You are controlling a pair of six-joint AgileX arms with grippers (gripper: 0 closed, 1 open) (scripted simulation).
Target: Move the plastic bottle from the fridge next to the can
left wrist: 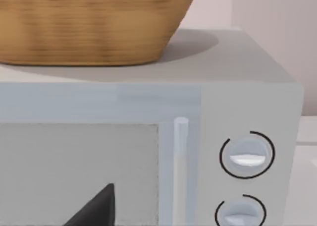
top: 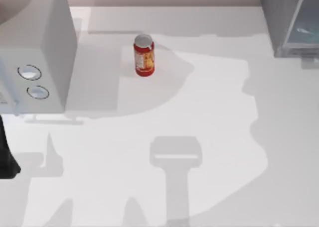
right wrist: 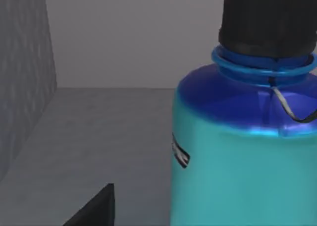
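Your left gripper's dark fingertip (left wrist: pixel 96 208) sits close before the white box with two round dials (top: pixel 35 48), a wicker basket (left wrist: pixel 89 23) on top of that box; whether it is apart or together you cannot tell. The can (top: pixel 143 56) stands right of that box, upright, red with a silver top. Farther right, the fridge (top: pixel 291 20) holds the plastic bottle (right wrist: pixel 247 151), upright, turquoise, blue-shouldered, black-capped, just beside your right gripper's fingertip (right wrist: pixel 96 208); its state too cannot be told.

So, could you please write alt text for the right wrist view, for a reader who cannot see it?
A cyan plastic bottle with a blue shoulder and black screw cap stands upright and close to the camera on the grey floor of the fridge, with grey walls beside and behind it. A dark gripper part shows at the picture's lower edge.
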